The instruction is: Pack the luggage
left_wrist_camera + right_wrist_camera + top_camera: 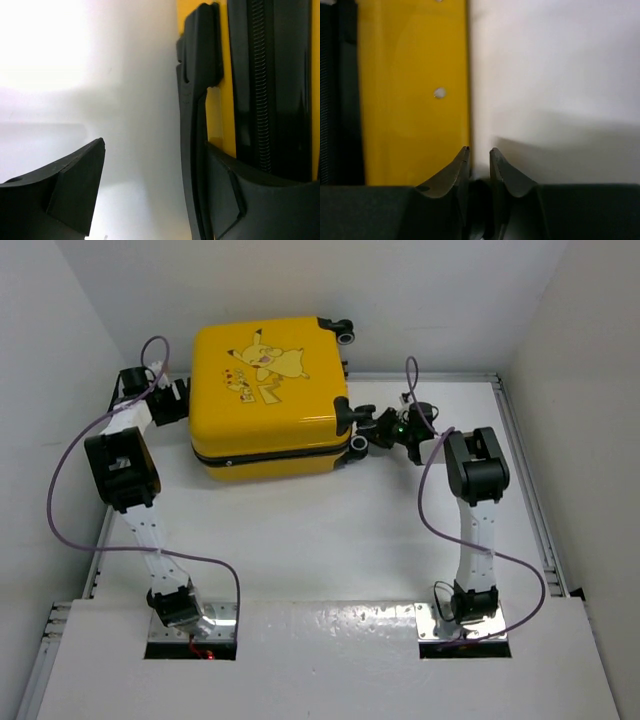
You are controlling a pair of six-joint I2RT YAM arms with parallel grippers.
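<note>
Left jaws wide beside a black plastic side fitting point(192, 125), clamping nothing; right jaws narrowly parted, closing on a black suitcase wheel. Small yellow hard-shell cartoon-print suitcase point(270, 400): shut, flat on white tabletop point(330, 540), far middle. Rigid, glossy, likely slippery; best held at fitting or zipper seam.

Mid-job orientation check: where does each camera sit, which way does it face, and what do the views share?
Top external: above and behind the bases, looking down on the table; both arms, the luggage between left gripper and right gripper.
Left wrist: at the luggage's side, facing along it; its own spread fingers, black zipper trim.
Right wrist: low, facing the yellow shell's edge; its own narrowly parted fingers.
Shared: all three show the yellow luggage.
</note>
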